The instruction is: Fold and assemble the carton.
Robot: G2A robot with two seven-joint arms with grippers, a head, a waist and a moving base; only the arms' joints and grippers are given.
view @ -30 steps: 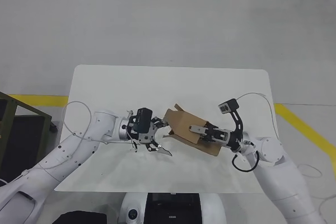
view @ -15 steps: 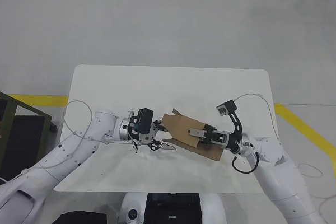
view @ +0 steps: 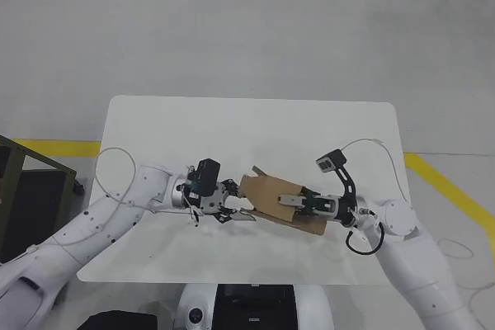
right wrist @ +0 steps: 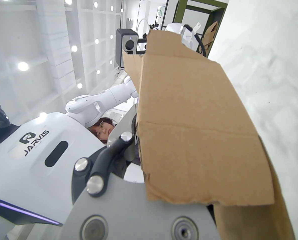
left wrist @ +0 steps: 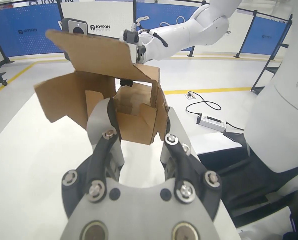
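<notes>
Here, the carton (view: 268, 198) is on its side held up above the middle of the tabletop. Its long axis runs roughly along the tabletop's front edge, skewed so that the end nearer the left gripper (view: 233, 208) sits farther from the edge. The open end, with its flaps spread, points toward the left gripper, and the other end points toward the right arm.

Left gripper: half closed, with fingers (left wrist: 100, 116) at the carton's mouth, one on either side of a lower inner flap (left wrist: 136, 126); whether they touch the cardboard cannot be told.

Right gripper (view: 291, 199): clenched on the carton's upper wall, one finger outside and the other inside the box.

The top flap (left wrist: 89, 51) stands raised above the mouth, and a side flap (left wrist: 61, 98) splays outward.
</notes>
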